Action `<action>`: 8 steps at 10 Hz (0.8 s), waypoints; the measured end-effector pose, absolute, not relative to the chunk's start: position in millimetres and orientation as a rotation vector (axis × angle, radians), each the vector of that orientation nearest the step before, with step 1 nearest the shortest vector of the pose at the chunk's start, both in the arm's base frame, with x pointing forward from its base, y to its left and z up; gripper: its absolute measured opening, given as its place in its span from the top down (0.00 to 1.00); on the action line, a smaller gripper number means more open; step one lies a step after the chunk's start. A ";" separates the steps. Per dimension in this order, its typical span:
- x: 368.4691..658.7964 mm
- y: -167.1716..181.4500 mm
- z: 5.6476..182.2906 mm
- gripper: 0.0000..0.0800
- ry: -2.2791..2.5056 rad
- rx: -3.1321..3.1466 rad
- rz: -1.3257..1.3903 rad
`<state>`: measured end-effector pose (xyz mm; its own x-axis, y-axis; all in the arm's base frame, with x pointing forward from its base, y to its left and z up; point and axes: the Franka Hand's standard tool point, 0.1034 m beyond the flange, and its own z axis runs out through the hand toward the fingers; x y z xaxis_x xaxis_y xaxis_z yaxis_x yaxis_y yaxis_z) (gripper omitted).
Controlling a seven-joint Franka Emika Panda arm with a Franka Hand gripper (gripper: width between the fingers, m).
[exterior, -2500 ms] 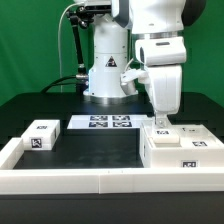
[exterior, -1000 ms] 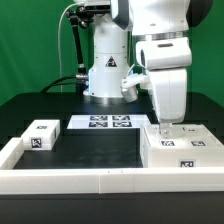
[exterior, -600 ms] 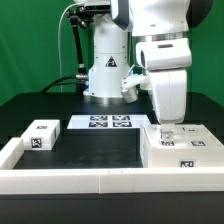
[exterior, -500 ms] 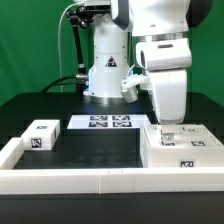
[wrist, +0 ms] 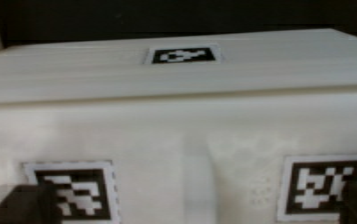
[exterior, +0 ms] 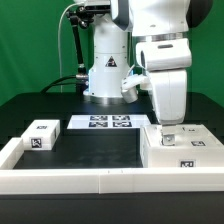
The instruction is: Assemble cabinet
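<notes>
The white cabinet body (exterior: 181, 152) stands at the exterior view's right, with marker tags on its top and front. My gripper (exterior: 166, 127) points straight down at the top of the body, near its front left part, touching it or just above it. In the wrist view the body's white surface (wrist: 175, 110) with its tags fills the picture. My gripper (wrist: 189, 216) has its dark fingers (wrist: 4, 208) far apart at the picture's edges, open, with nothing between them. A small white block (exterior: 40, 134) with tags lies at the exterior view's left.
The marker board (exterior: 104, 123) lies flat on the black table in front of the arm's base. A long low white border wall (exterior: 70, 181) runs along the front and up the left side, next to the small block.
Since 2.5 s ago my gripper has shifted slightly right over the cabinet body. In the last second it has barely moved.
</notes>
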<state>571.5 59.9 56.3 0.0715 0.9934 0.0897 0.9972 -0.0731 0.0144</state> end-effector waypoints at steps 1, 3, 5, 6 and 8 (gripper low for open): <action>571.5 59.9 56.2 0.00 -2.103 -2.262 -0.117; 571.5 59.9 56.2 0.00 -2.103 -2.262 -0.117; 571.5 59.9 56.2 0.00 -2.103 -2.262 -0.117; 571.4 60.0 56.8 0.00 -2.103 -2.263 -0.118; 556.4 58.0 78.1 0.00 -2.097 -2.301 -0.115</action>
